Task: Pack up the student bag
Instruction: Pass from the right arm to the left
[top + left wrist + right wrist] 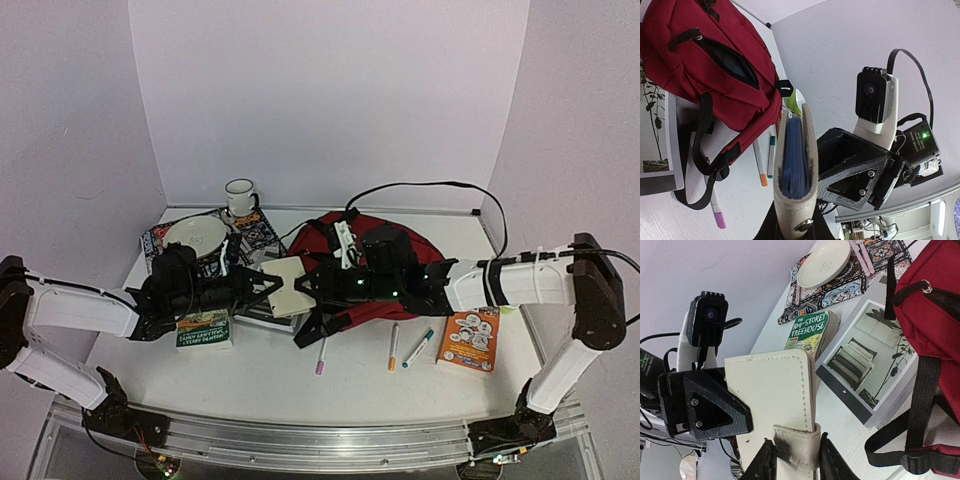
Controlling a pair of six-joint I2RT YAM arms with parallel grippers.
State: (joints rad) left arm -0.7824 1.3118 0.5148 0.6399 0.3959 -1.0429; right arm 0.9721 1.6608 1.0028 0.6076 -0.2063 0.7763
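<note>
Left gripper (794, 232): jaws closed on the near edge of a cream stitched case (775, 395), held on edge, with blue pages showing between its covers in the left wrist view. Right gripper (797, 460): fingers stand on either side of the case's strap tab and close against it; cannot tell whether they press it or stand just free. The case hangs between the two grippers above the table (270, 385), just left of the student bag (695, 65). The bag lies flat at the far centre-right of the table, largely under the right arm; its front zip pocket gapes and its black straps trail toward the near edge. Under the case lies a large book with a grey photo cover (865, 365), touching the bag's left side. A green paperback (205, 330) lies just left of that book. Farther back, a white plate (196, 235) sits on a patterned placemat (262, 232), with a white mug (240, 196) behind. Near the bag's front edge lie three markers, pink-capped (322, 357), orange (393, 348) and teal (418, 348). An orange booklet (470, 338) lies to their right
</note>
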